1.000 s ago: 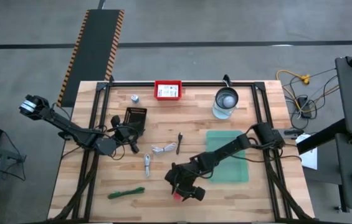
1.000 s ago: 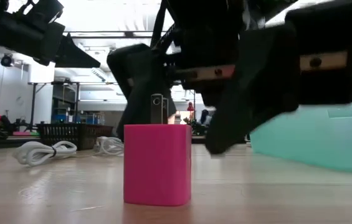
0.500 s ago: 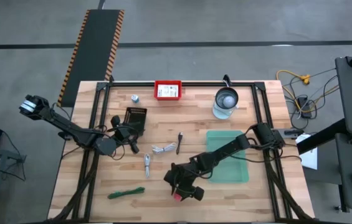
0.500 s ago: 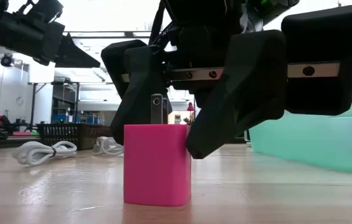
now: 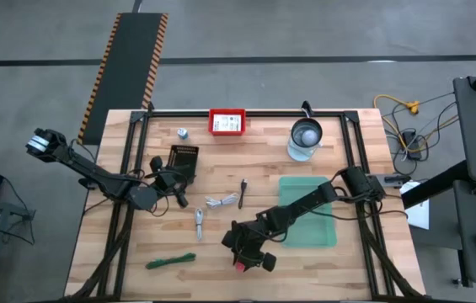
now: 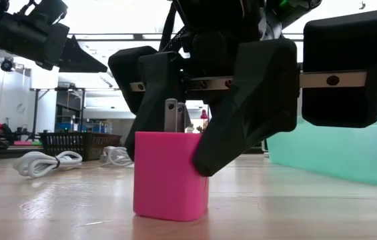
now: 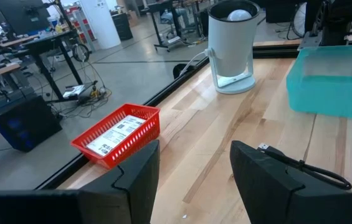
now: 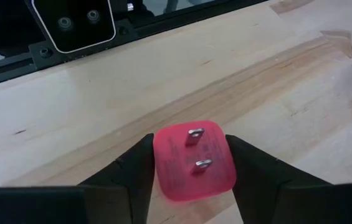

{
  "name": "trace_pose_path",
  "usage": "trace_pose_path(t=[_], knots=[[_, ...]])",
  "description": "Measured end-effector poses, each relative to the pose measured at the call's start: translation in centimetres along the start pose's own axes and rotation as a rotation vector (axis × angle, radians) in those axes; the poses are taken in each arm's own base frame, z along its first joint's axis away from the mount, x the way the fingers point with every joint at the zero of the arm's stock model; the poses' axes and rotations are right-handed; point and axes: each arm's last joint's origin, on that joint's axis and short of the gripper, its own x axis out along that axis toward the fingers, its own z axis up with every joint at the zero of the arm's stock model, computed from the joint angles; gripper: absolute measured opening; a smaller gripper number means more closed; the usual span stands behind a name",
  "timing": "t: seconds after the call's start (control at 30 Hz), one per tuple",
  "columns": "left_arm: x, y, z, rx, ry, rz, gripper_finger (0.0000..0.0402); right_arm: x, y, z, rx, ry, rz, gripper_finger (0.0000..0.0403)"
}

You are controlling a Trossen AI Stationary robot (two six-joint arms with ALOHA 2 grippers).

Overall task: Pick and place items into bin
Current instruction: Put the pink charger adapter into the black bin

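A pink block (image 6: 169, 175) with two metal prongs on top stands near the table's front edge, right of the middle (image 5: 239, 267). My right gripper (image 8: 189, 144) is shut on it. The teal bin (image 5: 307, 210) lies to its right. My left gripper (image 5: 173, 181) hovers open over the table's left middle, with nothing between its fingers (image 7: 194, 180). A white coiled cable (image 5: 221, 201), a black USB cable, a bundled white cable, a green tie (image 5: 170, 262) and a silver cap (image 5: 183, 132) lie loose on the wood. My right gripper pinches the pink block's two opposite side walls (image 8: 161, 163) between its two fingers (image 6: 241, 127). The fingers slant down at it from the table's far right. The block's base rests on the table, prongs up, and it leans slightly.
A red basket with white printed cards (image 5: 227, 122) and a white cylinder with a black rim (image 5: 306, 139) stand along the far edge. A black basket (image 5: 184, 157) sits just beyond my left gripper. A black frame runs around the table.
My right gripper's fingers have shut onto the pink block from both sides, without the hand moving. The block stood free and upright before; now it is gripped and tips a little.
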Motion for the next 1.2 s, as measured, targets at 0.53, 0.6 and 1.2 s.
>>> trace_pose_path(t=[0.53,0.6,1.2], knots=[[0.0,0.0,0.0,0.0,0.0,0.0,0.018,0.0,-0.1,0.2,0.139,-0.001,-0.002,0.0152],[0.0,0.0,0.0,-0.001,0.0,0.0,0.018,-0.1,-0.1,0.2,0.139,-0.002,-0.002,0.0152],[-0.1,-1.0,0.3,0.101,-0.007,-0.307,0.018,-4.9,-1.3,3.6,0.15,0.064,-0.333,0.015]])
